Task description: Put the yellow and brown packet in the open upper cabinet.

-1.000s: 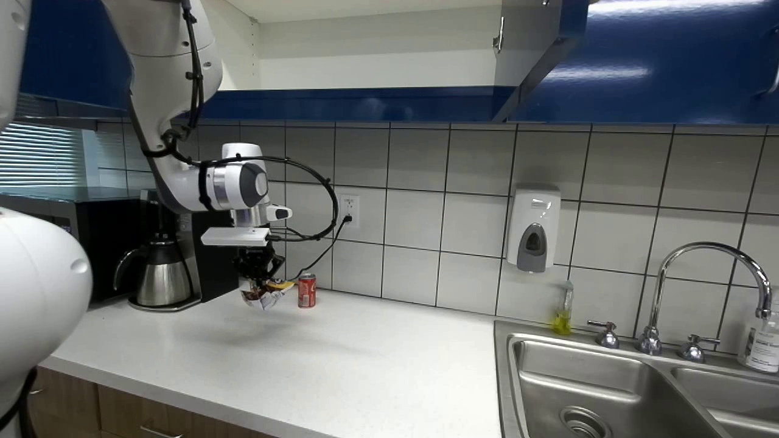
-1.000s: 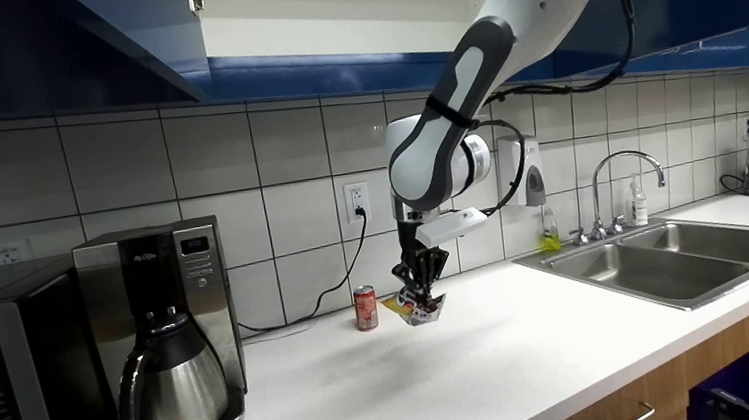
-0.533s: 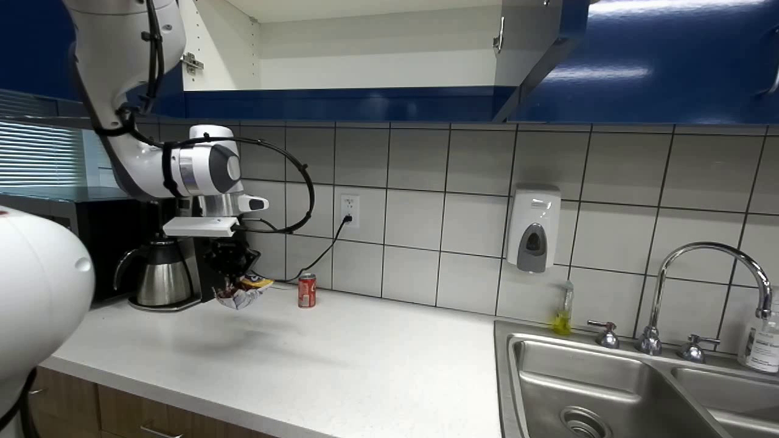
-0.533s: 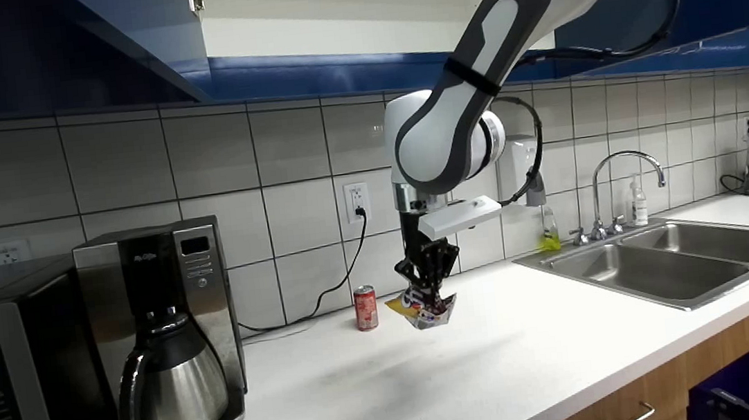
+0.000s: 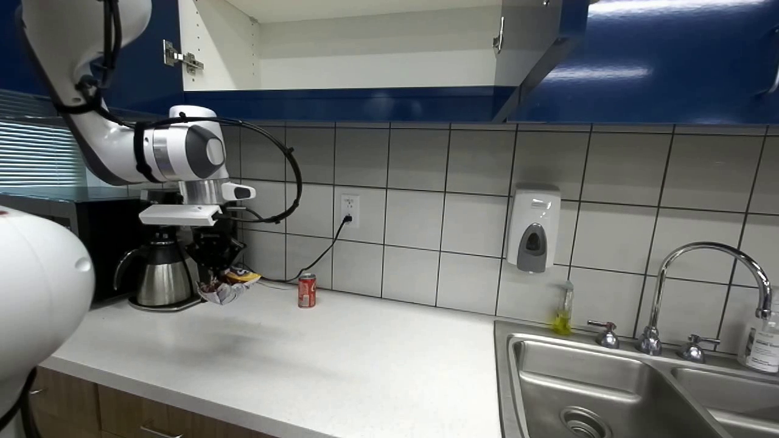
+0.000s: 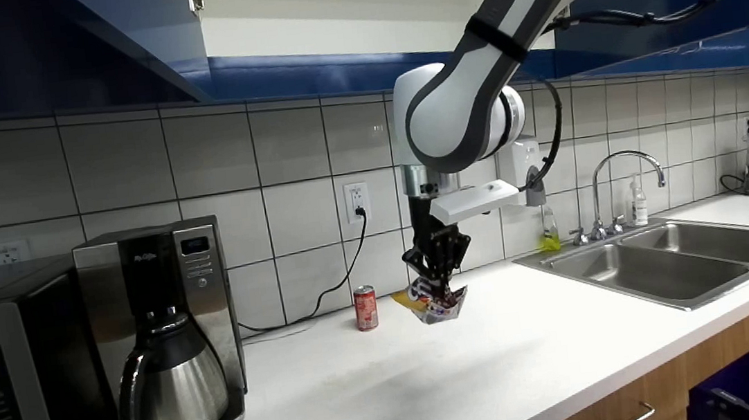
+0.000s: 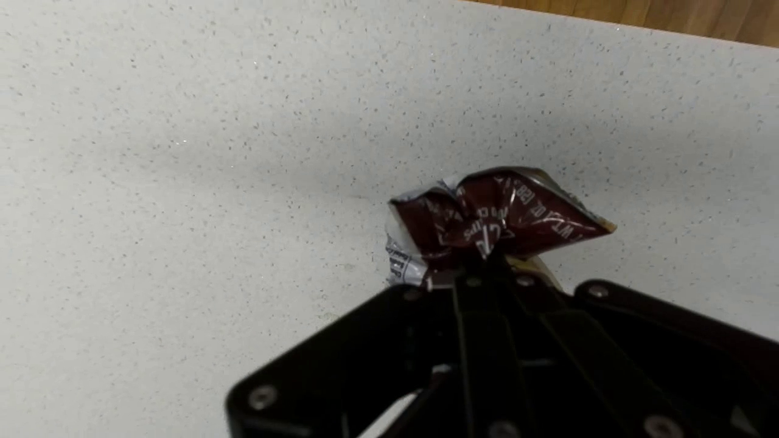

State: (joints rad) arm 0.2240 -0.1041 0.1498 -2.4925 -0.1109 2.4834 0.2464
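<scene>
Wrist view: we are looking down on the gripper (image 7: pixel 490 267), jaws pressed together, pinching the yellow and brown packet (image 7: pixel 511 216), whose film is bunching into creases around the grip. On its brown side we are making out "WT", "OZ" and "28" in white print, while folds are breaking up the other letters. In both exterior views the packet is hanging above the counter (image 5: pixel 365 365), outside and lower than the open upper cabinet (image 5: pixel 377 70), whose pale interior is showing.

A red can (image 5: pixel 307 291) is standing upright on the counter near the packet, its lettering looking too small for us to read. In an exterior view a steel carafe (image 6: pixel 182 397) is sitting in the coffee maker (image 6: pixel 215 317), its wall hiding the inside from us; the lettering on the machine's front is coming out too small to be sure of. The microwave (image 6: pixel 24 386) beside it is displaying "0:00". At the back of the sink (image 5: pixel 506 377) a clear bottle (image 5: pixel 565 307) is holding yellow liquid (image 5: pixel 562 323), and a pump bottle (image 5: pixel 761 337) is carrying a printed label (image 5: pixel 764 353) that we are failing to read.
</scene>
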